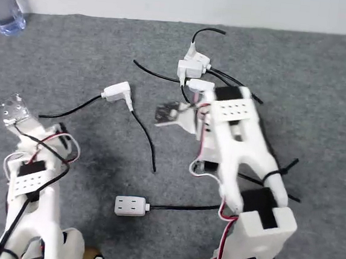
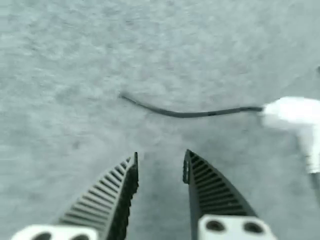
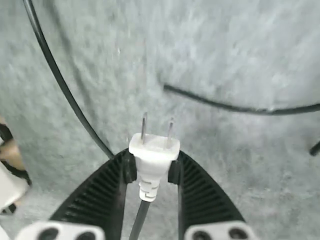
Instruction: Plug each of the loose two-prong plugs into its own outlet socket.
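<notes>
1. The right gripper (image 3: pixel 151 160) is clamped on a white two-prong plug (image 3: pixel 154 150), over the middle of the grey tabletop (image 1: pixel 322 88) (prongs pointing away from the fingers).
2. The left gripper (image 2: pixel 160 156) hangs near the tabletop's left edge, its fingers apart and holding nothing.
3. A second white plug (image 1: pixel 117 92) lies left of the middle.
4. One outlet socket (image 1: pixel 131 206) lies near the front edge, and another socket block (image 1: pixel 194 64) lies towards the back edge.

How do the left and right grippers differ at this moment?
The left gripper is open and empty; the right gripper is shut on a white two-prong plug. The left gripper hangs over carpet, short of a plug already in a socket block; the right gripper's plug points its prongs away. Both have black ribbed fingers.
</notes>
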Controlling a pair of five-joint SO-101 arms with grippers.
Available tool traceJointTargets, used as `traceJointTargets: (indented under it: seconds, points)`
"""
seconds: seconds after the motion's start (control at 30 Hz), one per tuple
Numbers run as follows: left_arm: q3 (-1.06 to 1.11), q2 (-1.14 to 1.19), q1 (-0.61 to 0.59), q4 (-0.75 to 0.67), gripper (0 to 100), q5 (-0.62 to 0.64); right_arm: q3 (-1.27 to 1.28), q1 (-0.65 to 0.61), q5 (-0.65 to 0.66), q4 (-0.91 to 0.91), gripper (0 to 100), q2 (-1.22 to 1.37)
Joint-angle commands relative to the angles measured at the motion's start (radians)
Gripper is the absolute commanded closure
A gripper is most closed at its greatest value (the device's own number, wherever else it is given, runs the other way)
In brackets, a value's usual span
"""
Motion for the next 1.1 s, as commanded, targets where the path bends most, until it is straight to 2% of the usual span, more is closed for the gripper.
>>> traceJointTargets:
  seconds: [0.0, 0.1, 0.33, 0.4, 0.57, 0.83, 1.07]
  points:
    - [-0.031, -0.026, 0.097, -0.038, 85, 0.104, -0.118, -0.073, -0.103, 0.068, 99.0, -0.021]
    - [-0.028, -0.026, 0.203, -0.037, 85, 0.195, -0.183, -0.107, -0.173, 0.111, 99.0, -0.021]
    - [-0.027, -0.020, 0.446, -0.040, 84, 0.657, -0.184, -0.107, -0.241, 0.134, 99.0, -0.113]
    - [-0.013, -0.018, 0.483, -0.040, 84, 0.732, -0.167, -0.108, -0.265, 0.130, 99.0, -0.156]
    - [0.018, -0.025, 0.539, -0.041, 84, 0.721, -0.117, -0.133, -0.288, 0.107, 99.0, -0.245]
    - [0.018, -0.025, 0.586, -0.041, 84, 0.721, -0.035, -0.286, -0.313, 0.007, 99.0, -0.262]
    - [0.016, -0.025, 0.649, -0.041, 84, 0.723, -0.035, -0.295, -0.319, -0.031, 99.0, -0.232]
